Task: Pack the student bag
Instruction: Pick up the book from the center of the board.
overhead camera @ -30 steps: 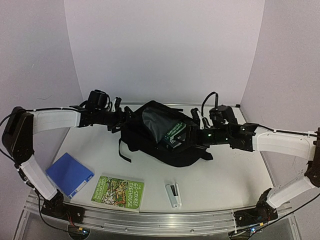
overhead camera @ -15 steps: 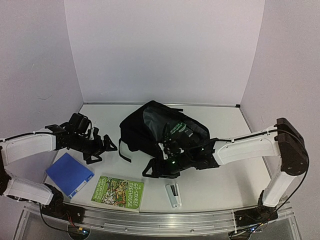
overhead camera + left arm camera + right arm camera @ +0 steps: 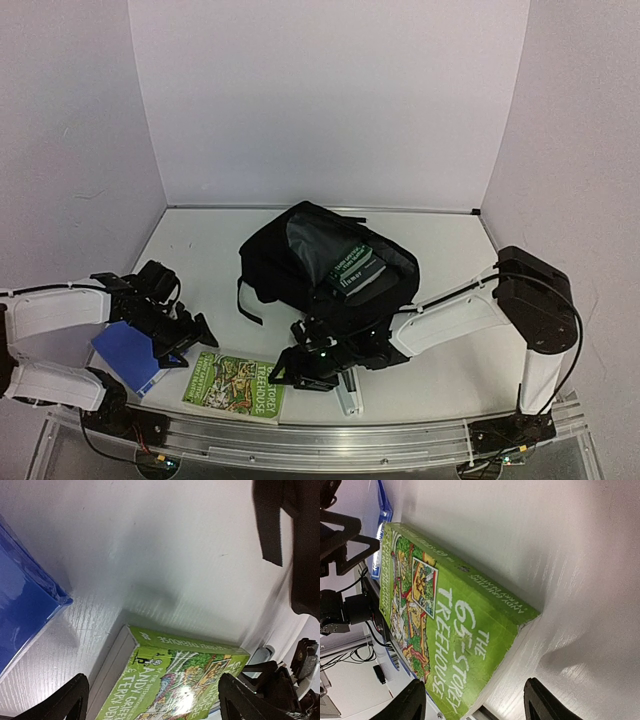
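Though student bag (image 3: 280,262) half-hides a book (image 3: 352,268), left gripper (image 3: 190,343) gapes empty; right gripper (image 3: 283,362) likewise.

The student bag (image 3: 272,262) is a large black soft fabric backpack lying slumped at the far middle of the white table (image 3: 460,350). Its main compartment gapes open, showing a dark green book (image 3: 350,268) inside. One strap (image 3: 246,300) trails off its left side.

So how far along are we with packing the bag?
One dark book sits in the open student bag. Nothing is held: left gripper and right gripper, both open, flank the green Treehouse book. It, the blue folder and the stapler lie outside.
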### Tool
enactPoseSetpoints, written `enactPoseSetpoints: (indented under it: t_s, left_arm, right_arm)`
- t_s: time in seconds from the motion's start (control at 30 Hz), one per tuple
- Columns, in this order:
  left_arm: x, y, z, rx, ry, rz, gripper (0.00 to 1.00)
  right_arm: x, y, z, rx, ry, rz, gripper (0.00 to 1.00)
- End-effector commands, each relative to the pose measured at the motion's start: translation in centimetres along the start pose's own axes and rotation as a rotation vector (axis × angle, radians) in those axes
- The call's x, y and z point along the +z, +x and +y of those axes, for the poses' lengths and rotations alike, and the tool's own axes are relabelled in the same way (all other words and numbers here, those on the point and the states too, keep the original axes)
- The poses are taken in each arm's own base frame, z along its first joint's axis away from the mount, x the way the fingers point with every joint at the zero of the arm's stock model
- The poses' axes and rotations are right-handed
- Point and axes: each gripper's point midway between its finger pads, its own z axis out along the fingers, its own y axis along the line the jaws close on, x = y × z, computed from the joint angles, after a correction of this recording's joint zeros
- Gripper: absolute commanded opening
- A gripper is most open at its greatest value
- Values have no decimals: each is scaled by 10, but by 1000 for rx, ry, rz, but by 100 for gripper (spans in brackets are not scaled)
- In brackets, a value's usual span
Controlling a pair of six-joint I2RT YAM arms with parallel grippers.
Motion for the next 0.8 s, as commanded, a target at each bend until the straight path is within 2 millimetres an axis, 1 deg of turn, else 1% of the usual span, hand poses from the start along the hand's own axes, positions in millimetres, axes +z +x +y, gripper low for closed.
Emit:
enactPoseSetpoints:
  t_s: [0.0, 0.07, 0.17, 0.37, 0.53, 0.67, 0.7, 0.77]
  left_arm:
    - [13, 10, 2, -11, -7, 50, 90]
    - [18, 12, -2, -5, 5, 65, 89]
    - [23, 15, -13, 19, 40, 82, 88]
    - [29, 23, -39, 74, 100, 114, 88]
    - [25, 28, -54, 90, 139, 132, 88]
    - [22, 34, -64, 96, 187, 154, 88]
    - [22, 35, -66, 101, 202, 161, 88]
    - [23, 40, -69, 107, 221, 183, 88]
  right_arm:
    - [7, -12, 20, 9, -57, -27, 66]
    - [10, -15, 19, 11, -49, -37, 65]
    - [9, -22, 19, 10, -40, -70, 62]
    - [4, -46, 17, 22, -23, -166, 60]
    - [2, -74, 22, 8, -40, -229, 57]
    - [1, -104, 28, -45, -34, -305, 56]
    - [2, -110, 27, -62, -27, -315, 56]
    - [1, -122, 32, -103, -25, -349, 56]
